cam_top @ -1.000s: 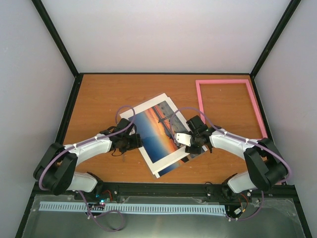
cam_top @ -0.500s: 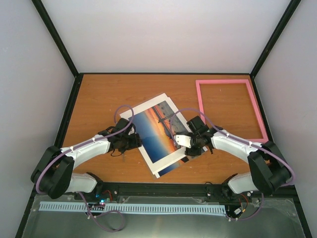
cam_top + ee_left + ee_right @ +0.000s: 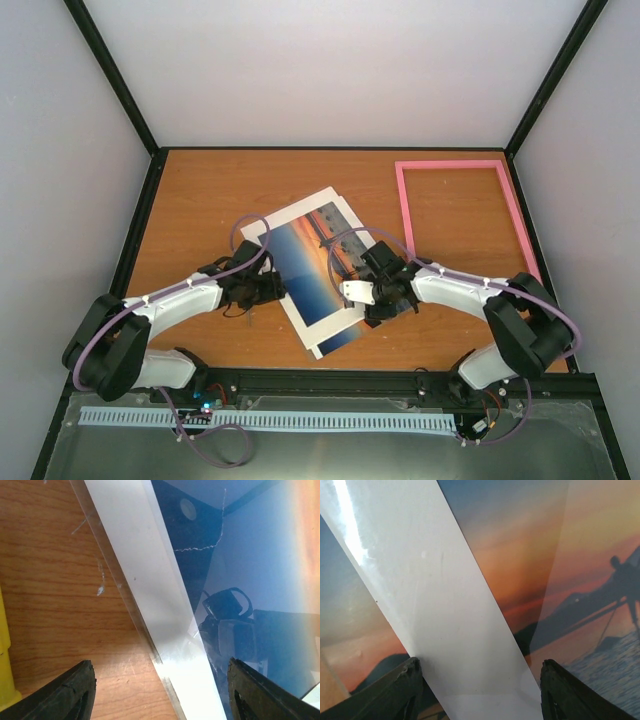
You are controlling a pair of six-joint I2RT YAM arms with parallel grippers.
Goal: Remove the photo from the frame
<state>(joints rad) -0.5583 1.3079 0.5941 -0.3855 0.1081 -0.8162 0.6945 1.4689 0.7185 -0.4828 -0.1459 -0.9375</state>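
the frame lay empty at the far right of the bench, so the photo seemed out, lying mid-bench inside its mat between the left fingers and right fingers, both spread open, gripping nothing.

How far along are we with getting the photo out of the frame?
Done: the pink frame lies empty at the far right, bare table inside it. In hand: the left tool and right tool, both open, sit low over the white mat and photo at mid-table, holding nothing. Left: perhaps only freeing the photo, which lies partly under the mat.
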